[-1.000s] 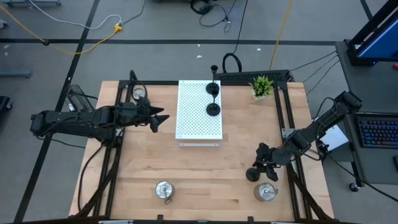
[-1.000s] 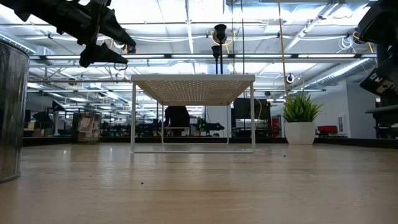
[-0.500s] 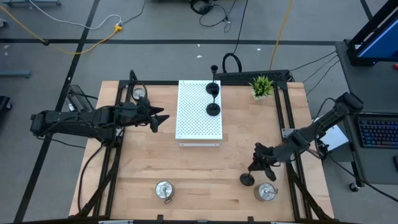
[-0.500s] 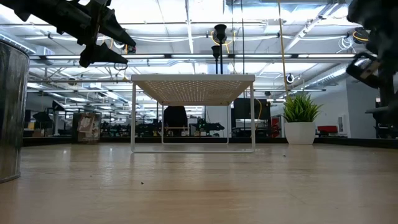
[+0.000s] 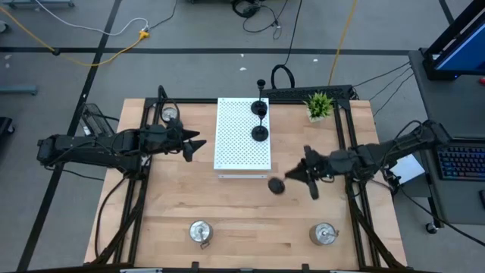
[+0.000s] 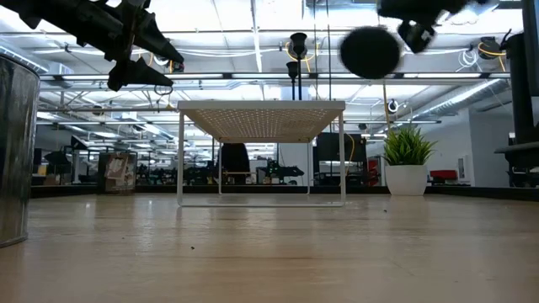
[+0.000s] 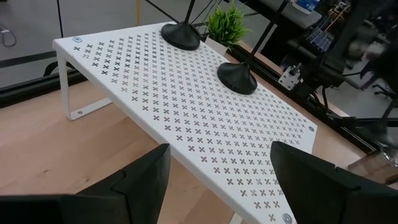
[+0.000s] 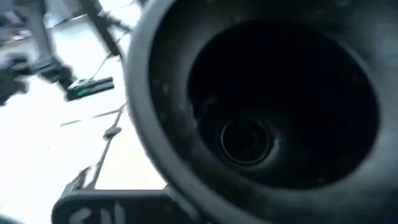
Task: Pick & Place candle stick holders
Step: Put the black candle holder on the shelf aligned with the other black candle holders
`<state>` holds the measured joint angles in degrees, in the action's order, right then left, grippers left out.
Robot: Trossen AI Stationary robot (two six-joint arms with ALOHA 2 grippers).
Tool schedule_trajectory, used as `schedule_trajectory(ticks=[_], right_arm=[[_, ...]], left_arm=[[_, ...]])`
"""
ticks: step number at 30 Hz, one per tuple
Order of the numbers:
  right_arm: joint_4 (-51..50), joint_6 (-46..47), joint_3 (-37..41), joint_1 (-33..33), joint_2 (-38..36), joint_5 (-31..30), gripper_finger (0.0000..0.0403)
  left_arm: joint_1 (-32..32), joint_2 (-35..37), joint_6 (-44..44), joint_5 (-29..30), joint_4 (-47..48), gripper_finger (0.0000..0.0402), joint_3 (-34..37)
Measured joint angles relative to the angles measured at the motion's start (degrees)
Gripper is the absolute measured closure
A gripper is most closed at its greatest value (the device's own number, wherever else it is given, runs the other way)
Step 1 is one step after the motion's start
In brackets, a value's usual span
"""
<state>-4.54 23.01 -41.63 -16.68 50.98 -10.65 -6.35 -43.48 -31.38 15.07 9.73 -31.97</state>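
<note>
We log, near: two silver holders [image 5: 200,231] on worktop [image 5: 242,220] | right claw [image 5: 297,177] clenched on black holder [image 5: 276,185], airborne, 5 o'clock of white board [image 5: 239,144] | left claw [image 5: 198,144] released, 9 o'clock | far: two black holders [image 5: 260,133] on board

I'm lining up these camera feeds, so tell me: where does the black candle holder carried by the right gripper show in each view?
High view: black holder just off the white board's near right corner.
Low view: dark disc at top, right of the board.
Left wrist view: blurred dark shape at the right edge.
Right wrist view: fills the picture, open top cup facing the camera.
Shared landmark: the white board.
</note>
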Motion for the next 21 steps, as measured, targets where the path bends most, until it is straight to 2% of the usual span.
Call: schedule_trajectory(ticks=[6, 12, 17, 21], right_arm=[[-2.43, -6.42, -12.09, 5.2, 9.59, -1.58, 0.0395], [-17.84, -7.72, -27.07, 9.05, 20.89, -4.62, 0.0395], [-23.8, -7.72, -36.37, 10.62, 28.02, -4.66, 0.0395], [-28.31, -6.89, -39.83, 11.0, 31.61, -7.17, 0.0395]], left_arm=[[0.0, 0.0, 3.84, -0.3, 0.83, 0.0117, 0.0], [0.04, 1.05, 13.53, -7.04, 0.67, 0.0117, 0.0], [0.03, 5.25, 19.31, -8.04, 1.68, 0.0117, 0.0], [0.0, 9.95, 21.71, -8.02, 5.92, 0.0117, 0.0]])
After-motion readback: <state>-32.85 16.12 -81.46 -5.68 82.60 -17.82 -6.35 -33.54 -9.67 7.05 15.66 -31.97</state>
